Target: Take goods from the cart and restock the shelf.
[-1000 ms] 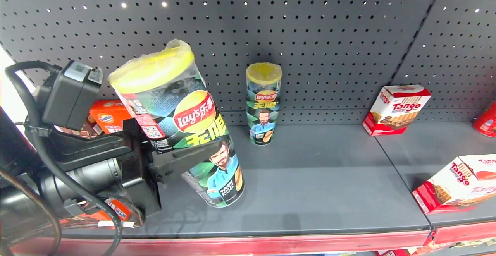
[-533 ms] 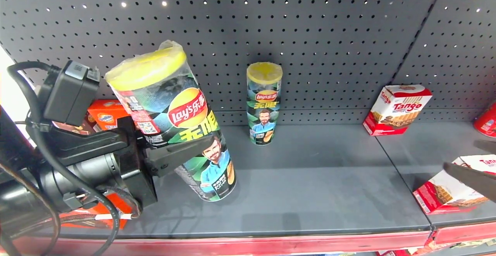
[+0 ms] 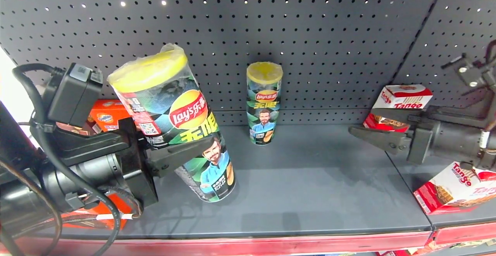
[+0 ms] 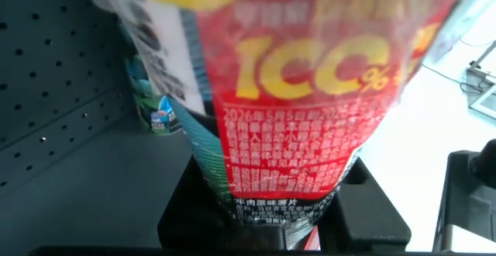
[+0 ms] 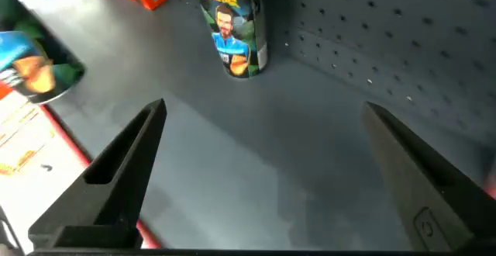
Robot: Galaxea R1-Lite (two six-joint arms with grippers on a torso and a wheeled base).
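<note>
While you lower this one, head view: left gripper, left of frame, clamps the tilted chip can, base at the shelf, contact unclear; standing chip can centre; right gripper, right of frame, spread wide, empty | left wrist view: straighten the chip can upright before you release | right wrist view: keep those spread fingers clear of the standing chip can.

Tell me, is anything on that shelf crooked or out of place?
The chip can in the left arm's jaws leans, unlike the upright can at the back. On the right, a wafer box lies askew near the front edge of the shelf.
</note>
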